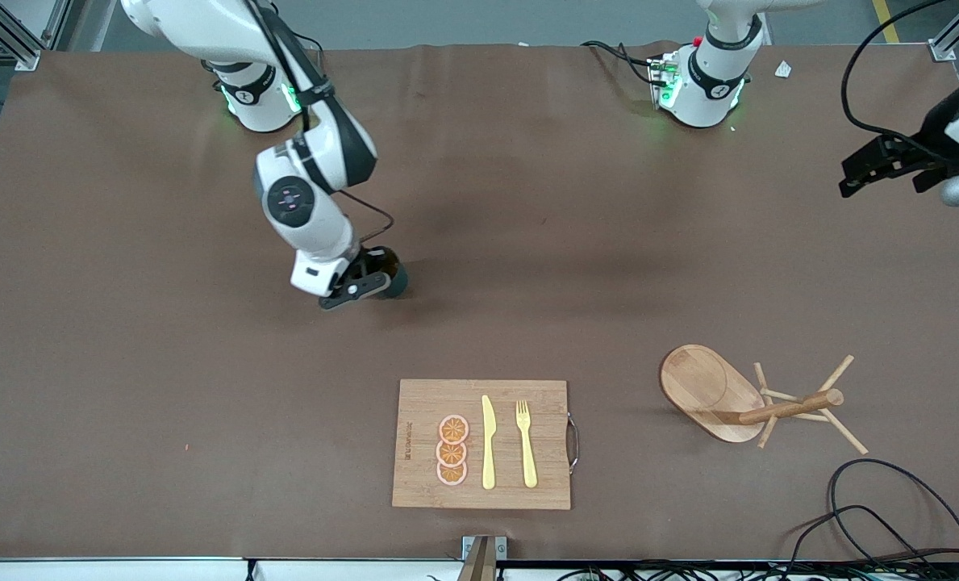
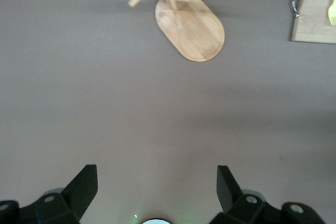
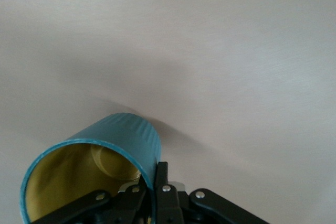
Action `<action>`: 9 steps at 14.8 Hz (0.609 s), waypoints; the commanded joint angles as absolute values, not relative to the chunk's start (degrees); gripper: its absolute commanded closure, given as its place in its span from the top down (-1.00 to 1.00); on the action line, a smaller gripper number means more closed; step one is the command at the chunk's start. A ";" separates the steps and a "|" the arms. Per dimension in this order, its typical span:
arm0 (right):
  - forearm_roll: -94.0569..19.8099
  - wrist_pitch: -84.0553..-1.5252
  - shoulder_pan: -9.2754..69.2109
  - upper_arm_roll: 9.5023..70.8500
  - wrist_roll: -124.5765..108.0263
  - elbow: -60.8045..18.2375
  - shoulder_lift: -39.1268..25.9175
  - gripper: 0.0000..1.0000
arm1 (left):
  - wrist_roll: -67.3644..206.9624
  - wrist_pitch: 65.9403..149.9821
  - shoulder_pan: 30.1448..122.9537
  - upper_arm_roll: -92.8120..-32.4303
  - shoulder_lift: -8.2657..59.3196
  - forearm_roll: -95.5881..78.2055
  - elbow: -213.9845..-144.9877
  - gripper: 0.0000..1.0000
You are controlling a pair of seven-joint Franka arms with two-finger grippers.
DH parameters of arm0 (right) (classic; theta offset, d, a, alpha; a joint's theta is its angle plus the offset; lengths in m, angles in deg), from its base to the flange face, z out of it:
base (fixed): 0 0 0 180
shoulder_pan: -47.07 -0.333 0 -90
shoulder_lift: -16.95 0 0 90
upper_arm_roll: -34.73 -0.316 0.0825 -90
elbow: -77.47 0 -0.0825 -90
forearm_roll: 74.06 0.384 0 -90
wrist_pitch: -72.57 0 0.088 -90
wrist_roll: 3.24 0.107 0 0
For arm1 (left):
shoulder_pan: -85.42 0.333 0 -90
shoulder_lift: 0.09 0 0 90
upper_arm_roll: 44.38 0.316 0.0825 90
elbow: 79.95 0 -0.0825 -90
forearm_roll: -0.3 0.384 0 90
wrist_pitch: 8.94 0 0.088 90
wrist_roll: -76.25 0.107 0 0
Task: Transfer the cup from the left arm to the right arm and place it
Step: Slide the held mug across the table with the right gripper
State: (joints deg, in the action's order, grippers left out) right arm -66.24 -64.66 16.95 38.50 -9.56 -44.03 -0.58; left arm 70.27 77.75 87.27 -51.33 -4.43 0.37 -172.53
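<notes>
The cup [image 1: 392, 278] is dark teal with a tan-yellow inside [image 3: 79, 177]. It sits low at the table's middle, toward the right arm's end, and I cannot tell whether it touches the table. My right gripper [image 1: 364, 280] [image 3: 153, 176] is shut on the cup's rim wall, one finger inside and one outside. The handle is hidden. My left gripper [image 1: 856, 176] [image 2: 156, 183] hangs open over the left arm's end of the table. Nothing is between its fingers [image 2: 84, 186], and only bare table lies under it.
A wooden cutting board [image 1: 414, 484] lies near the front edge with three orange slices [image 1: 452, 450], a yellow knife [image 1: 488, 442] and a yellow fork [image 1: 526, 444]. A wooden mug rack [image 1: 709, 387] [image 2: 191, 24] with pegs stands toward the left arm's end. Black cables [image 1: 874, 516] lie at that front corner.
</notes>
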 commanded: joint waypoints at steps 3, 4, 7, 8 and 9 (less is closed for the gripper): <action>-67.90 -64.37 26.22 37.72 -31.57 -47.94 3.76 -0.97 | 70.98 77.55 87.89 -52.91 -5.72 -0.49 -173.20 1.00; -67.90 -64.37 27.98 37.72 -36.68 -48.03 3.76 -0.97 | 71.06 77.55 87.88 -52.91 -5.72 -0.49 -173.20 1.00; -67.90 -64.37 32.81 37.72 -46.55 -48.47 3.76 -0.97 | 70.98 77.55 87.88 -52.82 -5.72 -0.49 -173.20 1.00; -67.90 -64.37 34.31 37.72 -48.57 -48.56 3.85 -0.97 | 70.98 77.55 87.88 -52.82 -5.72 -0.49 -173.20 1.00; -67.99 -64.28 35.89 37.72 -49.99 -48.82 3.85 -0.97 | 70.89 77.55 87.97 -52.82 -5.81 -0.49 -173.20 1.00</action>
State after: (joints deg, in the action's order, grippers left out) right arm -67.14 -64.16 32.59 38.82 -46.41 -46.52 1.69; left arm 70.27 77.75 87.30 -52.67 -4.47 0.37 -172.53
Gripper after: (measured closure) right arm 0.956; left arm 0.000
